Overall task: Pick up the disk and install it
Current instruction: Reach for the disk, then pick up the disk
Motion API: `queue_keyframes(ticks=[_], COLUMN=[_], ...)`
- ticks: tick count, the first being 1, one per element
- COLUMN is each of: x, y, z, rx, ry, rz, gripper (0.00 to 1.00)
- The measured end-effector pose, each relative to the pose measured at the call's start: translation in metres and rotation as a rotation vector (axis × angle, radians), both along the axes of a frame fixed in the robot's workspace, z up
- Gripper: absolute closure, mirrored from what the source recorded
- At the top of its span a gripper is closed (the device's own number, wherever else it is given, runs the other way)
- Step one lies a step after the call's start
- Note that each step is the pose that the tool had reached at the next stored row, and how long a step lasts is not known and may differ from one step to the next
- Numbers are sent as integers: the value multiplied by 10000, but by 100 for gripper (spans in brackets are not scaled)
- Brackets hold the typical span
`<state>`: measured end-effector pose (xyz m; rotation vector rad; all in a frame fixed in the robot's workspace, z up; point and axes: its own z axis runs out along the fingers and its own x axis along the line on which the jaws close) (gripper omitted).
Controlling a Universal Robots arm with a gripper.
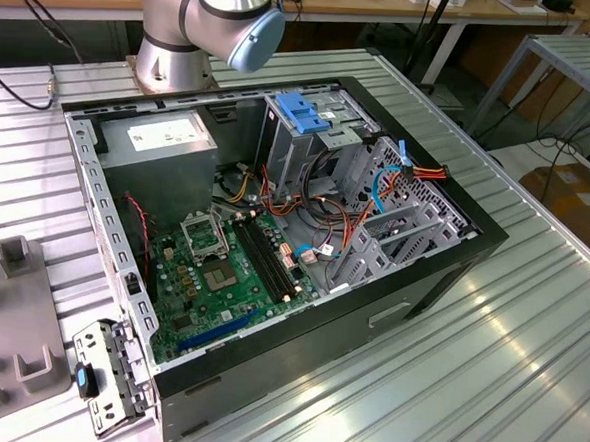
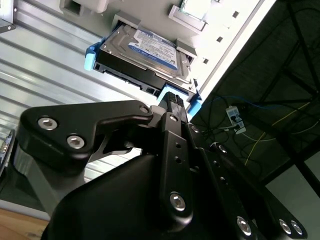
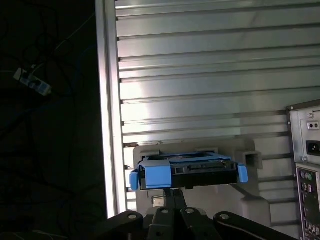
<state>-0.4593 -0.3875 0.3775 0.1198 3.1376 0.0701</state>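
- The disk point(image 2: 145, 52): flat metal drive, white-and-blue label, blue side rails.
- It lies in a grey holder point(image 3: 255, 200) at the ribbed desk's point(image 3: 200, 75) edge.
- My tool point(image 2: 172, 100) sits just beside its rail; spread or pinching, I cannot tell.

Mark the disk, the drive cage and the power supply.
disk point(image 2: 151, 47): second wrist view, on its labelled top face.
drive cage point(image 1: 304, 111): exterior view, on its blue plastic top.
power supply point(image 1: 162, 133): exterior view, on its white sticker.
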Motion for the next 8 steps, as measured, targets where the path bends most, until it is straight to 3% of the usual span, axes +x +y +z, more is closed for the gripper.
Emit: queue_keyframes(ticks=[8], x=[-11], y=[0], z=[0], rx=[0], ry=[0], rz=[0], gripper=[89])
